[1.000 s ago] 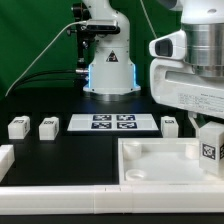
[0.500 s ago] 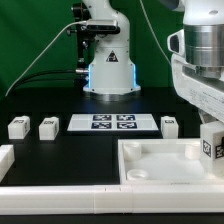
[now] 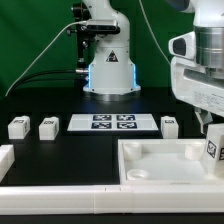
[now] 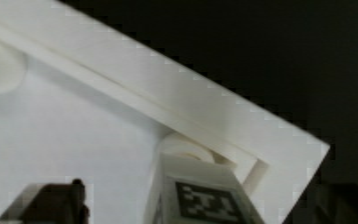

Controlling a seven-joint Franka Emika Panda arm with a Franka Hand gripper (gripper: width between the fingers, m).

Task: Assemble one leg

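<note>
Exterior view, left to right: two spare legs [image 3: 17, 127] | marker board [image 3: 112, 123] | third spare leg [image 3: 170, 126] | tray [image 3: 160, 165] | gripper [image 3: 207, 128] over the leg [image 3: 213, 149] at the tray's right corner | grip: cannot tell

One leg [image 3: 212, 149] [image 4: 204, 192] — stubby white block, black-and-white tag facing out, upright at the exterior view's right edge. Three spare legs [image 3: 47, 127] lie on their sides on the counter [image 3: 80, 150] — tags in view.

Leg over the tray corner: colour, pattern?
White leg, black-and-white square tag on its face. Clearest in the wrist view.
</note>
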